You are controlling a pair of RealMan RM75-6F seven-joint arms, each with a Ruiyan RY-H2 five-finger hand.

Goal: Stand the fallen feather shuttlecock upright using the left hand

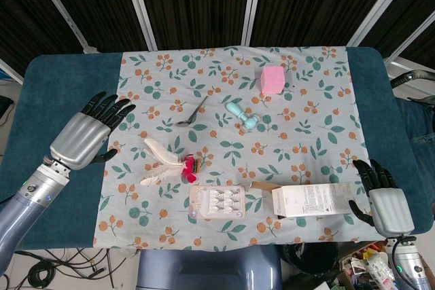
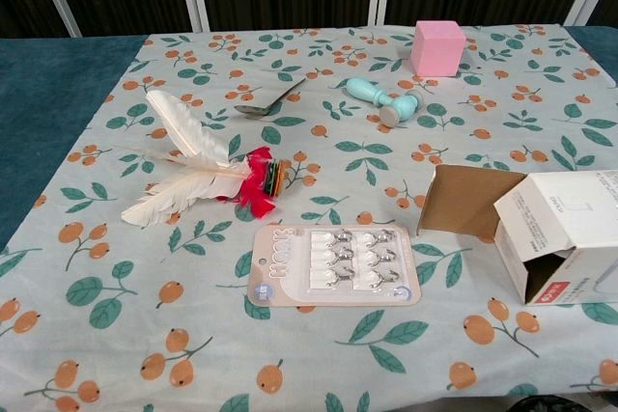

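The feather shuttlecock (image 1: 166,162) lies on its side on the floral cloth, white feathers pointing left and its red tuft and dark base to the right. In the chest view the shuttlecock (image 2: 208,176) shows left of centre. My left hand (image 1: 92,129) hovers open at the cloth's left edge, well left of the feathers, fingers spread toward the far side. Down at the table's near right corner is my right hand (image 1: 382,199), open and holding nothing. Neither hand shows in the chest view.
A card of hooks (image 1: 217,202) lies just right of and in front of the shuttlecock. An open white carton (image 1: 309,200) lies to its right. Farther back are a metal spoon (image 1: 192,115), a teal pestle-like tool (image 1: 242,115) and a pink cube (image 1: 273,79).
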